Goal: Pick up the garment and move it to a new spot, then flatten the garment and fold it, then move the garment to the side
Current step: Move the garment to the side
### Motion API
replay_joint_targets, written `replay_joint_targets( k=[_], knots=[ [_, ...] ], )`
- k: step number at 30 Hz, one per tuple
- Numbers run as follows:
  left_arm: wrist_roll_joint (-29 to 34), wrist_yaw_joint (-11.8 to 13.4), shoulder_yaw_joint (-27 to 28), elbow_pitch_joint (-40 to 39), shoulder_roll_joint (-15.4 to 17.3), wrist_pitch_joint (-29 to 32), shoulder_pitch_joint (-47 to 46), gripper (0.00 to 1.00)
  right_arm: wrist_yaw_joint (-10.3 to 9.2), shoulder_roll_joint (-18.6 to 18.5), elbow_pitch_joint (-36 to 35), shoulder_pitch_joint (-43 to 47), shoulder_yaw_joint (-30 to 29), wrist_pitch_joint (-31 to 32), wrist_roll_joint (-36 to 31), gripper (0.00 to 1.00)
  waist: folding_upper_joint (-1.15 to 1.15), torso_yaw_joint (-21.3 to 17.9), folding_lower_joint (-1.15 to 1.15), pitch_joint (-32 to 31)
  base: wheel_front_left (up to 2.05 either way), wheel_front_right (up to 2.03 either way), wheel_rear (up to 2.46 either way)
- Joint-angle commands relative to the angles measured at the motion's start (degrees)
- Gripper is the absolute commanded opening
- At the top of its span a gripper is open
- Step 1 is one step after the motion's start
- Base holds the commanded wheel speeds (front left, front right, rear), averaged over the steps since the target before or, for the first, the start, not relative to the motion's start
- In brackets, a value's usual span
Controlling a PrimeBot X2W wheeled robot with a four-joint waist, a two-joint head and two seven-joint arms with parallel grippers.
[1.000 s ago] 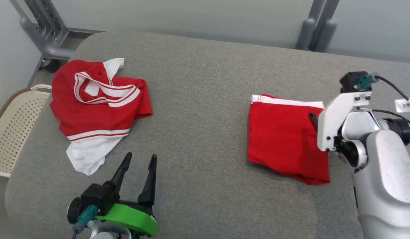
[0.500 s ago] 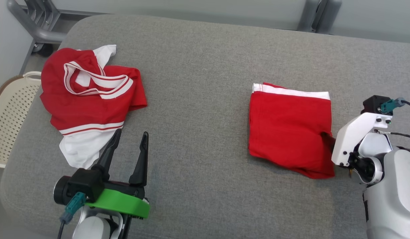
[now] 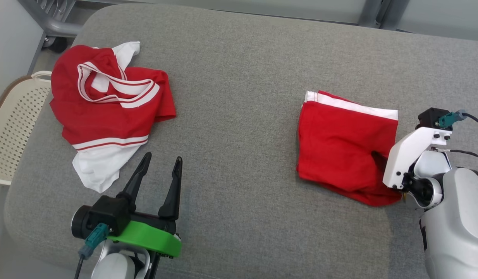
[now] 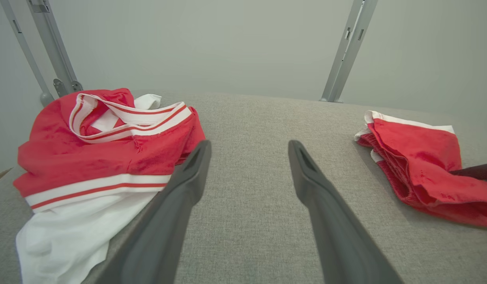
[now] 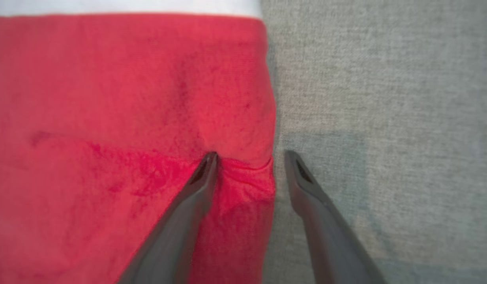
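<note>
A folded red garment (image 3: 345, 149) with a white band along its far edge lies on the right part of the grey cushion (image 3: 239, 97). My right gripper (image 5: 251, 154) is down at the garment's right edge, open. One finger presses into the red cloth (image 5: 129, 98) and the other rests on the bare cushion, so the folded edge lies between them. In the head view its white wrist hides most of the right gripper (image 3: 382, 164). My left gripper (image 3: 163, 156) hovers open and empty at the front left, pointing away from me. The left wrist view shows the folded garment (image 4: 417, 157) to the left gripper's (image 4: 249, 144) right.
A crumpled red-and-white garment (image 3: 107, 116) lies at the cushion's back left, just beyond my left fingertips. A cream perforated basket (image 3: 14, 128) stands off the left edge. Grey metal frame legs (image 3: 49, 19) stand behind the cushion. Bare cushion stretches between the two garments.
The head camera tilted and shifted. My right gripper drew back from over the folded garment to its right edge and came down, bunching the cloth slightly. The left gripper kept its pose.
</note>
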Motion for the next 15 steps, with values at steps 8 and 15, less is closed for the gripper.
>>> replay_joint_targets(
  k=[8,15],
  knots=[
    [0.1,0.3,-0.4,-0.4,0.3,0.0,-1.9,1.00,-0.12,-0.1,1.7,-0.9,0.9,-1.1,-5.0,0.00,0.00,-1.7,0.00,0.8,0.00,0.00,0.00],
    [0.0,1.2,0.4,-2.7,1.2,-0.1,-2.9,1.00,-0.08,-0.3,-1.2,-3.8,4.7,-0.9,-10.7,0.00,0.00,-7.7,0.00,3.2,0.00,0.00,0.00]
  ],
)
